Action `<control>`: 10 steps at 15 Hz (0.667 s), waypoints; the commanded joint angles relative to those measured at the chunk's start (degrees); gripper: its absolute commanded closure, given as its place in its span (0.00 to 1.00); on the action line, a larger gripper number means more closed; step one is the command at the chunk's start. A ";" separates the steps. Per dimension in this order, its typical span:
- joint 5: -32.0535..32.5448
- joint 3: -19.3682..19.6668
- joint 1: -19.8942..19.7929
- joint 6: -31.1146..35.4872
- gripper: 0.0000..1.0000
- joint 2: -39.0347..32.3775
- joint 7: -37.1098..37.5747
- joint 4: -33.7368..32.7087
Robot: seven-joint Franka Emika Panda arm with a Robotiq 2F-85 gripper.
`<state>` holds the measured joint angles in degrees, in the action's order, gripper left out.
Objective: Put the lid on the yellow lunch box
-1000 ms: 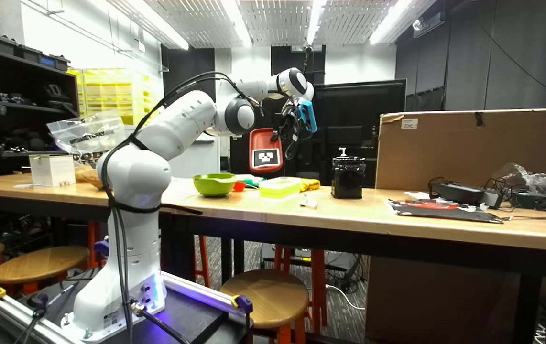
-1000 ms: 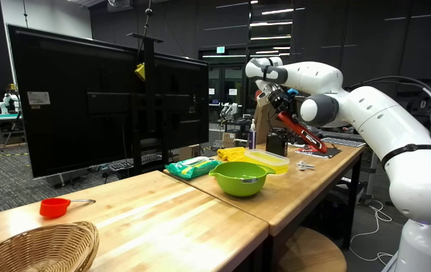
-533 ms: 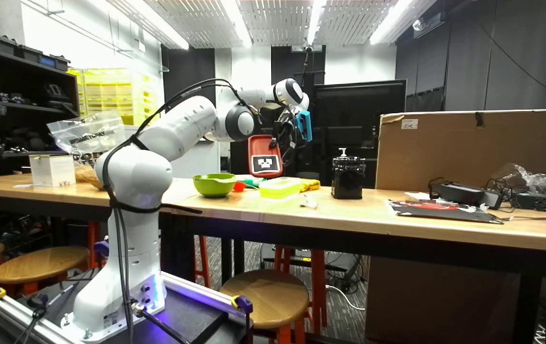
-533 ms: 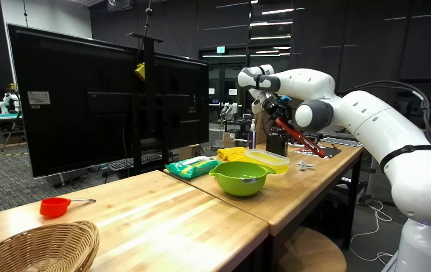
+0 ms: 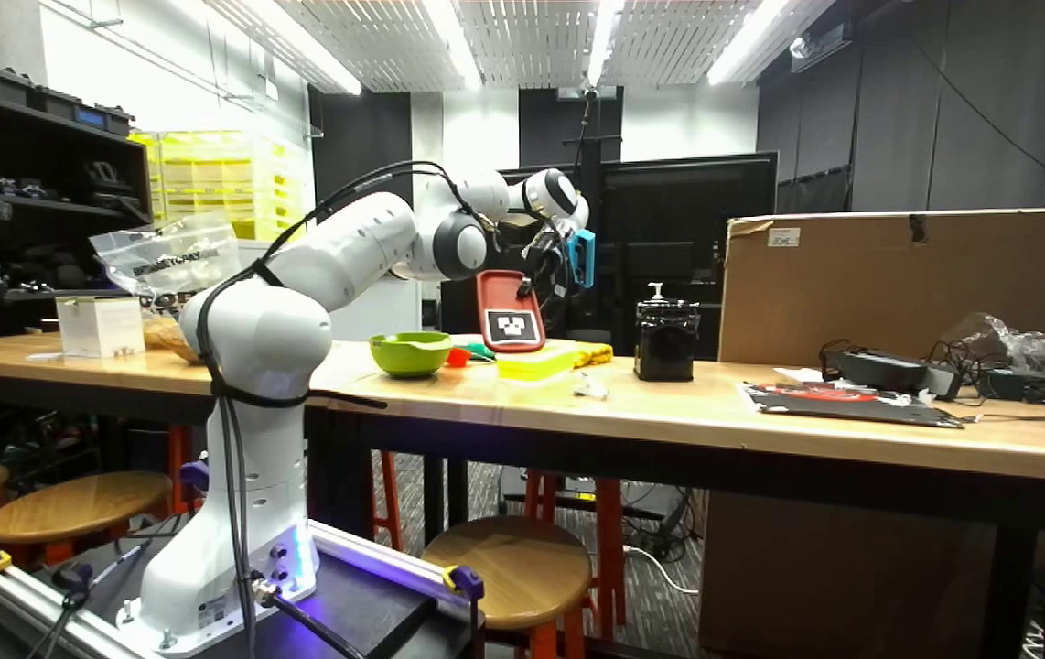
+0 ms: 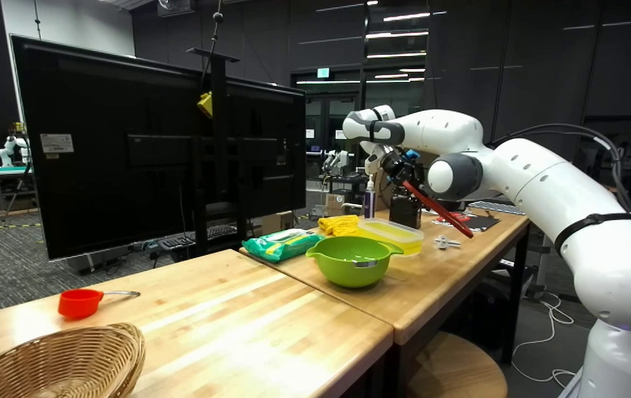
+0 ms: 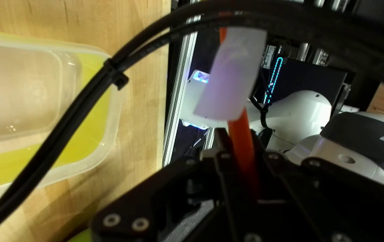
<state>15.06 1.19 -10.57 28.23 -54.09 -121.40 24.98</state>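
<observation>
The orange-red lid (image 5: pixel 498 291) has a pale mark on its face and hangs steeply tilted in the air. It shows edge-on in an exterior view (image 6: pixel 441 211) and as an orange strip in the wrist view (image 7: pixel 240 132). My gripper (image 5: pixel 525 286) is shut on the lid's upper end, with a finger on each side of it in the wrist view (image 7: pixel 240 143). The yellow lunch box (image 5: pixel 532 364) sits open on the table. It shows in an exterior view (image 6: pixel 412 244) and at the left of the wrist view (image 7: pixel 92 124). The lid is above and to one side of it, apart.
A green bowl (image 6: pixel 348 266) stands close to the lunch box. A green wipes pack (image 6: pixel 282 246) and yellow cloth (image 6: pixel 339 224) lie beside it. A black canister (image 5: pixel 666 343) and a small white object (image 6: pixel 446 242) are nearby. Cables (image 7: pixel 77 104) cross the wrist view.
My gripper has moved down with the lid in it, closer to the table. In an exterior view the lid's lower edge now overlaps the lunch box. The lunch box has not moved.
</observation>
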 commanded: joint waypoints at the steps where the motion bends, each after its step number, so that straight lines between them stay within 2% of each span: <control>1: -1.06 -0.43 0.08 2.34 0.97 -1.75 -1.11 -4.59; 2: -2.11 -0.66 0.01 3.40 0.97 -2.09 -0.76 -5.27; 3: -3.44 -1.20 -0.25 6.26 0.97 0.50 0.17 -0.71; 8: -3.44 -0.83 1.31 11.26 0.97 0.55 -0.36 0.68; 9: -3.18 -0.18 1.89 9.17 0.97 -2.59 -1.07 -4.86; 10: -2.94 0.00 2.28 8.91 0.97 -2.53 -0.94 -4.82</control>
<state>11.62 0.33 -9.60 38.51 -54.80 -122.00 24.29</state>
